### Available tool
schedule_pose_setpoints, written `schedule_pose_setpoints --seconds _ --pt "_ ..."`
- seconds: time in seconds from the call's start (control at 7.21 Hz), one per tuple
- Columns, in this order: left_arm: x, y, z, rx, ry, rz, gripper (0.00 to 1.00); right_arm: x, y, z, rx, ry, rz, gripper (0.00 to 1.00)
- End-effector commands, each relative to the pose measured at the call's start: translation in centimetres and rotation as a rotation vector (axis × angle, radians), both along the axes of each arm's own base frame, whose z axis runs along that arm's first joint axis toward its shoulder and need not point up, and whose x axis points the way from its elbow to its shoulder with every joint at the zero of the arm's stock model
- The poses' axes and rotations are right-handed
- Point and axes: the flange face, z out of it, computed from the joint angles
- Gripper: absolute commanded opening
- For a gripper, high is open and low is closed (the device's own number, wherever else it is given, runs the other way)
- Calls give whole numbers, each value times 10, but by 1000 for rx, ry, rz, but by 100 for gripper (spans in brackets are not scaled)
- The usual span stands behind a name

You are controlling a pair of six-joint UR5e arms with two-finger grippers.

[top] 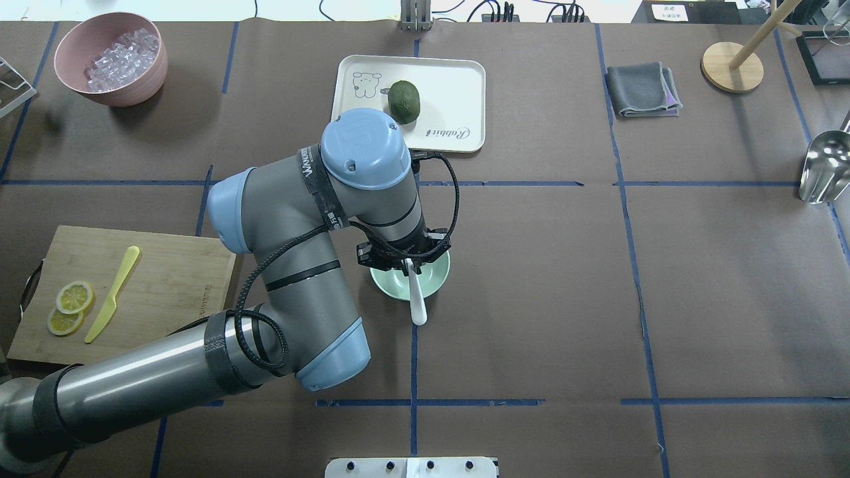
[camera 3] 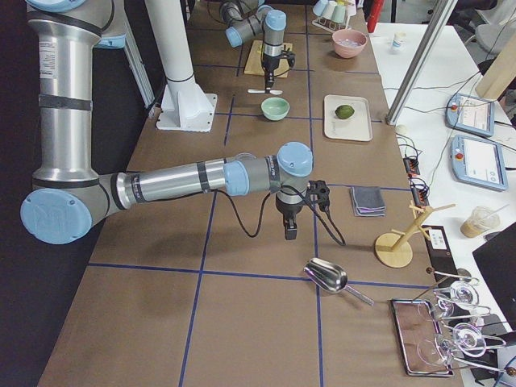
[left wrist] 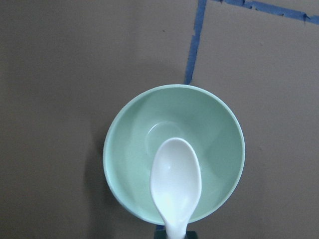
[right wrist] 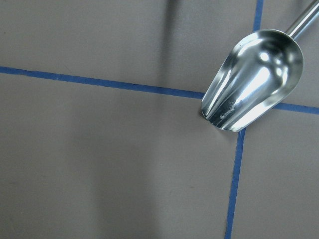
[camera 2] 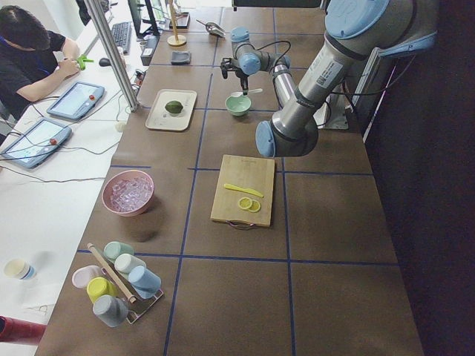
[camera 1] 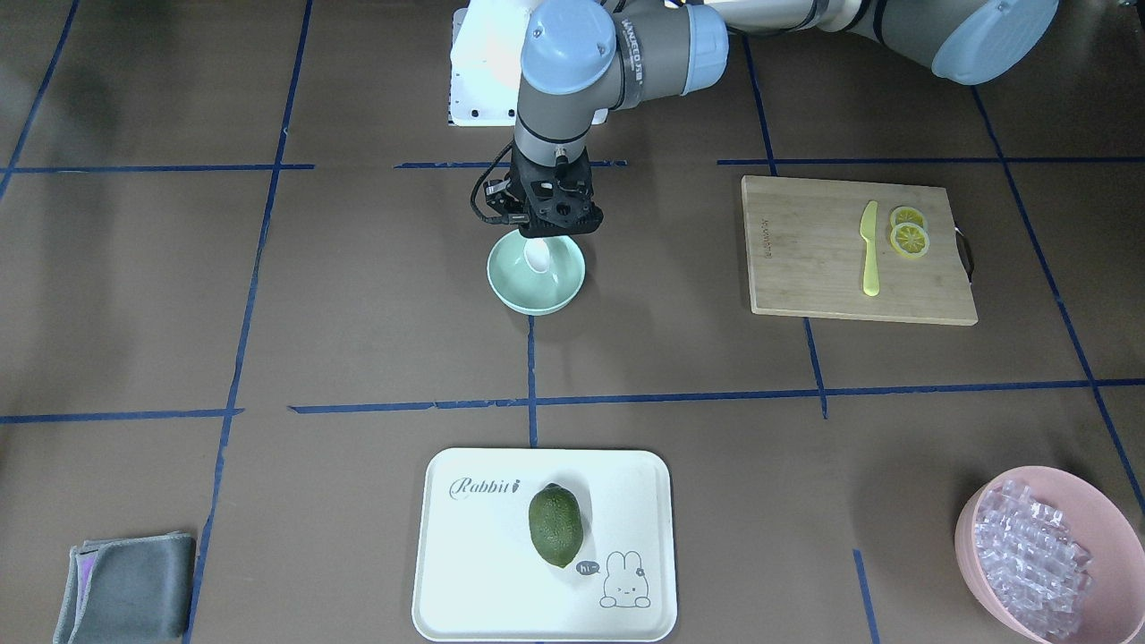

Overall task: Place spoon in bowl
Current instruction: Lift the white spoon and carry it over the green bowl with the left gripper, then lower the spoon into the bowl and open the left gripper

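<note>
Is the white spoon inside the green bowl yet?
Not dropped in yet. The left gripper holds the spoon by its handle, its scoop over the hollow of the bowl. Whether they touch, I cannot tell.

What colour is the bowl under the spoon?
The bowl is plain pale mint green, no pattern. The left wrist view shows it best.

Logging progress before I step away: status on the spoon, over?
Left gripper shut on spoon, scoop over bowl, not yet released. Right gripper hangs near metal scoop, open or shut unclear. Nothing blocking the bowl.
</note>
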Motion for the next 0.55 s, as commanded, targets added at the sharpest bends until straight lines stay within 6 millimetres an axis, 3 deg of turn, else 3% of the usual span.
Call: schedule_pose_setpoints --seconds 0.0,0.42 --pt "7 -5 8 3 -3 -1 0 0 -2 -3 4 -3 2 100" --pt "7 -5 9 4 -5 1 6 -1 -3 -5 6 -4 3 100"
